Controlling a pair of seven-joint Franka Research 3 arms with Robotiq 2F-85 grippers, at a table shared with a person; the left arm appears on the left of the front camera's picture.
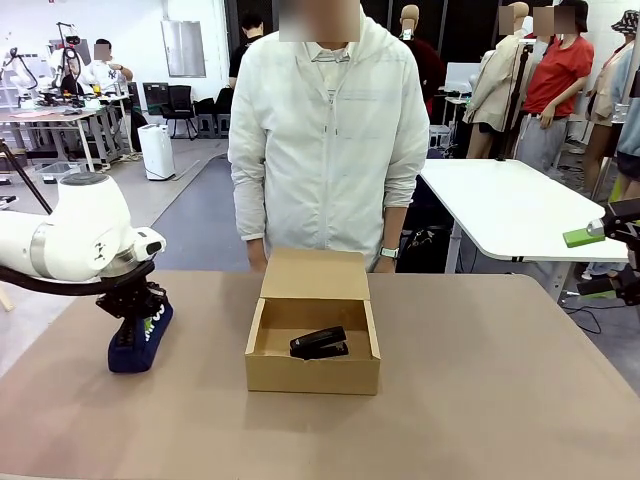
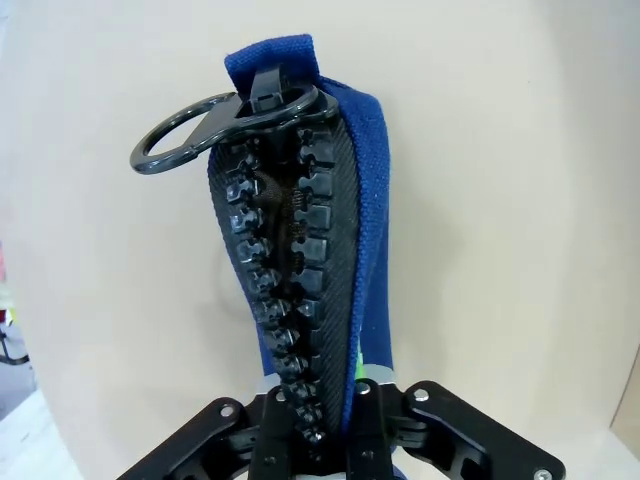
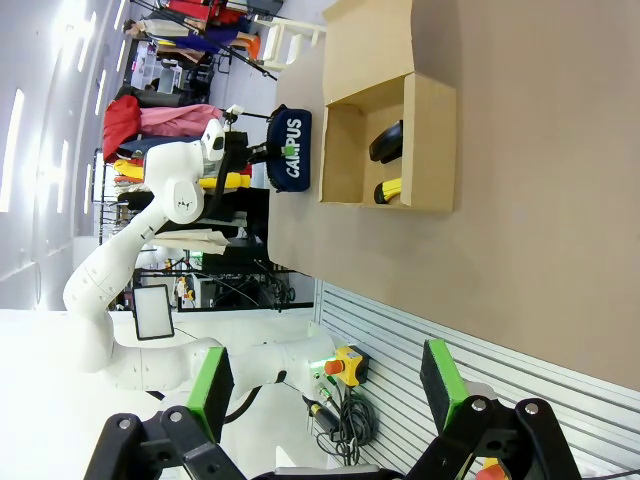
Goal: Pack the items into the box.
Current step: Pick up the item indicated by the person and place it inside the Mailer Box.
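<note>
table (image 1: 490, 390): a plain tan top is carrying the box and the pouch, well apart.
box (image 1: 312, 376): is sitting mid-table, its flap standing open toward the person (image 1: 325, 140).
stapler (image 1: 319, 343): is lying inside the box.
pouch (image 1: 138, 348): is standing on edge at the table's left side, zipper up.
left gripper (image 2: 315, 405): is clamping the pouch, fingers pressing either side of the zipper.
right gripper (image 3: 325, 390): is hanging at the right, jaws spread, holding nothing.
room: a white table (image 1: 510, 200) and grey floor are showing behind the person.
</note>
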